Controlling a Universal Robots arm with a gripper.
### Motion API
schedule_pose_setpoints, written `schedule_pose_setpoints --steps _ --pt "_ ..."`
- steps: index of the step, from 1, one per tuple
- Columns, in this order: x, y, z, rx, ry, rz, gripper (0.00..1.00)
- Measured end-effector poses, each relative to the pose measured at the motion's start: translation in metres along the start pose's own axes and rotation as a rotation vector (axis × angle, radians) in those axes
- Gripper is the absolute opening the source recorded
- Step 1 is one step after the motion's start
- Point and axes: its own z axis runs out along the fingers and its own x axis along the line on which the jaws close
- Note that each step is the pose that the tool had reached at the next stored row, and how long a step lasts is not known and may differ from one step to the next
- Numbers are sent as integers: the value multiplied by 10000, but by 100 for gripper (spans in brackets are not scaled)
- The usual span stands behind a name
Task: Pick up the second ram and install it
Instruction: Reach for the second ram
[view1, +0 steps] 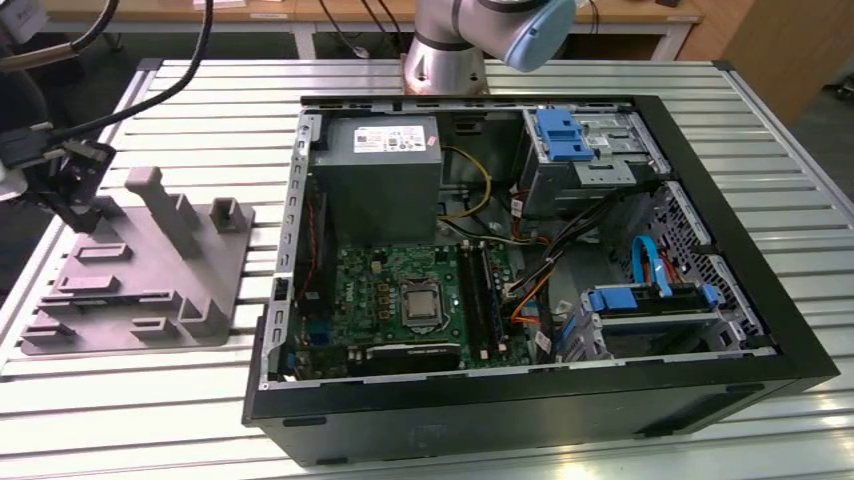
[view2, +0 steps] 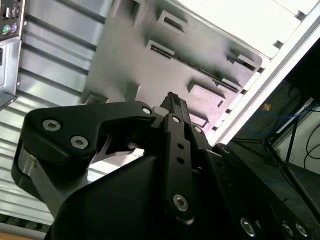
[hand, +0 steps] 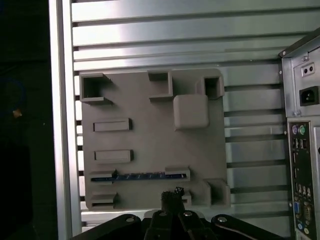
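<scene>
The second ram (hand: 135, 176) is a thin dark blue strip standing on edge in a long slot of the grey holder block (hand: 150, 145). In the first wrist view my gripper (hand: 172, 194) hangs above the block's edge, a short way from that slot. Its black fingers are drawn together with nothing between them. In the exterior view the gripper (view1: 78, 205) sits over the far-left end of the holder block (view1: 147, 270), well away from the open computer case (view1: 534, 260). The second wrist view shows the shut fingers (view2: 172, 102) in front of the block (view2: 135, 65).
Inside the case lies a green motherboard (view1: 400, 300), with a dark memory stick (view1: 477, 290) standing in a slot beside the processor socket. A grey power supply (view1: 384, 170), blue drive brackets (view1: 561, 135) and cables fill the case. Everything rests on a slatted metal table (view1: 160, 400).
</scene>
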Motion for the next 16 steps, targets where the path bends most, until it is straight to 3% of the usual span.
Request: schedule_pose_setpoints --steps 3,16 --pt "45 -44 52 1 2 -1 10" --pt "77 -83 289 0 1 -1 10"
